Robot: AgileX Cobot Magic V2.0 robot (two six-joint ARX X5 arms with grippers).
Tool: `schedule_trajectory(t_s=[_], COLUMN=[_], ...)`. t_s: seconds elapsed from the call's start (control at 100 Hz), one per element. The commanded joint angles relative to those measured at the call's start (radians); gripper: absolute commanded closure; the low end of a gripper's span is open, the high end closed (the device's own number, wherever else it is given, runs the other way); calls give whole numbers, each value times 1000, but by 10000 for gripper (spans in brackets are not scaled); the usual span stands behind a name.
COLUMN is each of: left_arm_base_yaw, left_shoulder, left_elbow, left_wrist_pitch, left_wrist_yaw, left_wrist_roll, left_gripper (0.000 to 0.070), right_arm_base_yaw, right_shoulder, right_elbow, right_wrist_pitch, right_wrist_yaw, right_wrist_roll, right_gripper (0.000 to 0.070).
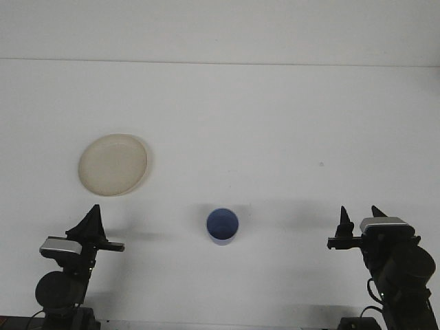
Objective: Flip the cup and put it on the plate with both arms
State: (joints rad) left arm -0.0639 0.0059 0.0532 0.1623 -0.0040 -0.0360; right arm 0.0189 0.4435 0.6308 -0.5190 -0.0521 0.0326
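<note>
Starting nearest, my left gripper (pixel 94 218) at seven o'clock looks closed and empty; my right gripper (pixel 357 221) at five o'clock has fingers parted, empty. The blue cup (pixel 223 226) stands mid-worktop; I'd grip its wall squarely. Beyond, at ten o'clock, waits the plate (pixel 113 164).

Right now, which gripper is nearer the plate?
Left. The left gripper sits just below the plate; the right gripper is far across the table, beyond the blue cup.

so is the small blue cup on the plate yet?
No. The small blue cup stands on the white table, apart from the round cream plate, which lies bare.
</note>
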Motion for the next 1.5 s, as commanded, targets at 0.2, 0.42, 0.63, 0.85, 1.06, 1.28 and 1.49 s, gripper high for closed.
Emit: schedule_trajectory(t_s=[0.2,0.42,0.63,0.85,1.06,1.28,1.49], left_arm_base_yaw=[-2,-2,-2,-2,-2,-2,-2], left_shoulder=[106,376,654,850,902,904,904], left_elbow=[313,668,958,1098,1099,1099,1099], left_wrist_pitch=[-232,-533,-846,-1026,-1024,-1027,-1031], left_wrist_yaw=[1,1,2,2,2,2,2], left_wrist_roll=[-82,-100,-100,-78,-78,-81,-82], left_gripper=[688,688,688,688,688,675,264], right_arm_base_yaw=[0,0,0,0,0,0,0], right_shoulder=[1,1,1,1,1,1,1], right_elbow=[3,3,3,3,3,3,3], right_wrist_pitch=[10,10,10,10,10,10,10], right_wrist_yaw=[1,1,1,0,0,0,0], right_wrist_roll=[-7,-7,-7,-7,-7,-7,-7], right_gripper=[233,233,233,233,233,233,233])
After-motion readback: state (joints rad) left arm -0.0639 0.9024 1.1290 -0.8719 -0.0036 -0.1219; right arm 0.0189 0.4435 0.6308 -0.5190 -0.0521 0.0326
